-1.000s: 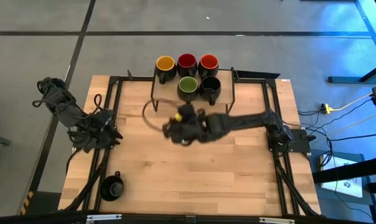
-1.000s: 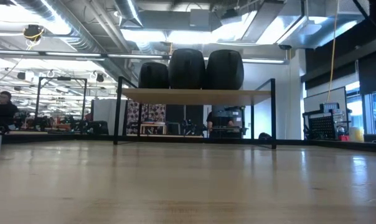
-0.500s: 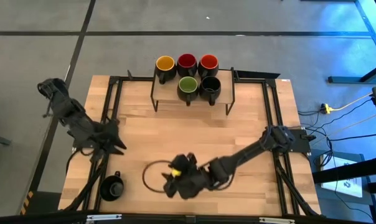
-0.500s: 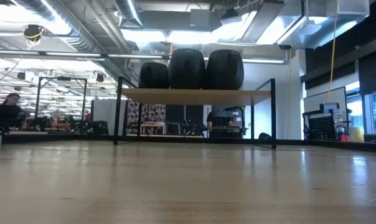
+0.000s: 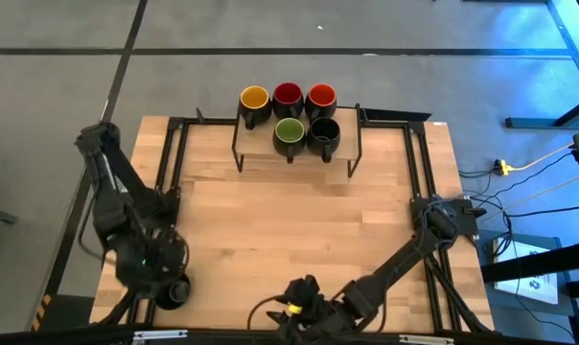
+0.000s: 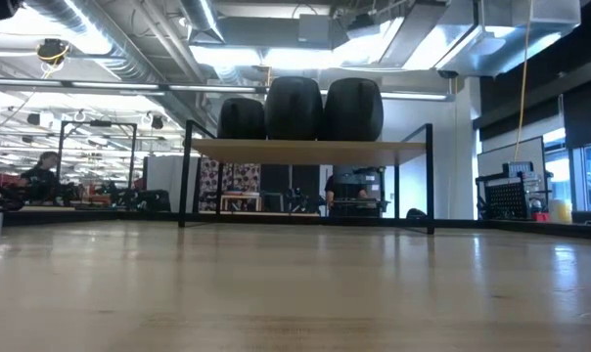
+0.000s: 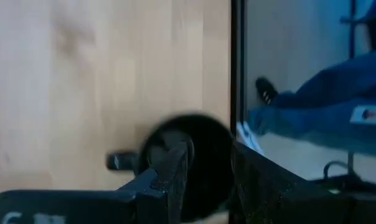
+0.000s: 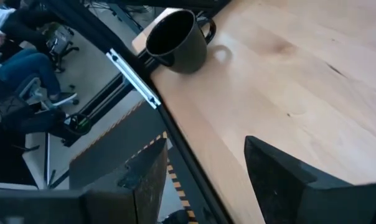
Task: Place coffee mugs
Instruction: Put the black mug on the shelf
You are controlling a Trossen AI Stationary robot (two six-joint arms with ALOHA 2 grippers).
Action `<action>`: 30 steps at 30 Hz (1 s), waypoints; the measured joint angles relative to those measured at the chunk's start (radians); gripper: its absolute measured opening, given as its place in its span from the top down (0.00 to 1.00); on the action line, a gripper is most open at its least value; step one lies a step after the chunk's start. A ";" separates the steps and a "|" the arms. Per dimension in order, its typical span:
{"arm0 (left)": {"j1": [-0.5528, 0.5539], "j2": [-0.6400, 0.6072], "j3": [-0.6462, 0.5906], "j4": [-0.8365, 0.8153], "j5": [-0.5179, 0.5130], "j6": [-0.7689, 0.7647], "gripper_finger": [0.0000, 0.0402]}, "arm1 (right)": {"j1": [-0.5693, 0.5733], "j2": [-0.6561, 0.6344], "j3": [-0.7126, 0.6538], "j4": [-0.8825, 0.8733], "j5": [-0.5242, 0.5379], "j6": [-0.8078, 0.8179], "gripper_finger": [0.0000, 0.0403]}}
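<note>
Five coffee mugs sat on the wooden shelf (image 5: 352, 144) at the counter's (image 5: 299, 230) far edge. Back row: yellow-inside mug (image 5: 254, 99), red-inside mug (image 5: 288, 95), orange-red-inside mug (image 5: 320, 97). Front row: green-inside mug (image 5: 289, 132) and a black-inside mug (image 5: 325, 130) just beside it. In the low view three dark mug bodies showed on top of the shelf (image 6: 310, 149).

The sixth mug (image 5: 175, 290), black inside, stood upright and alone on the counter at the near left corner, well apart from the shelf.

Left tool (image 5: 155, 271) hung over that corner, just beside the lone mug. In the left wrist view its fingers (image 7: 175, 167) stood apart, a moderate gap, with the lone mug (image 7: 203, 163) lying between and beyond them, handle out to one side; contact could not be told. Nothing gripped.

Right tool (image 5: 304, 309) was well above the counter's near edge, about the middle, arm stretched from the right side. In the right wrist view its fingers (image 8: 272, 168) were spread wide and empty, over bare wood at the counter's edge, the lone mug (image 8: 175, 41) farther off by the corner. Seated people showed beyond the edge.
</note>
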 joint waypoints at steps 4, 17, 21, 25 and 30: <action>-0.099 0.082 0.000 -0.024 0.003 -0.086 0.70 | 0.008 0.000 0.000 -0.002 -0.006 -0.006 0.50; -0.105 0.258 0.000 -0.184 -0.032 -0.132 0.70 | 0.007 0.000 0.000 -0.007 -0.011 -0.031 0.50; -0.085 0.264 -0.012 -0.178 -0.031 -0.106 0.70 | 0.007 0.000 0.000 0.000 -0.011 -0.031 0.50; -0.073 0.264 -0.050 -0.137 -0.009 -0.103 0.70 | 0.007 0.000 0.000 0.001 -0.011 -0.025 0.50; -0.073 0.264 -0.125 0.014 0.052 -0.058 0.70 | 0.007 0.000 0.000 0.002 -0.011 -0.007 0.50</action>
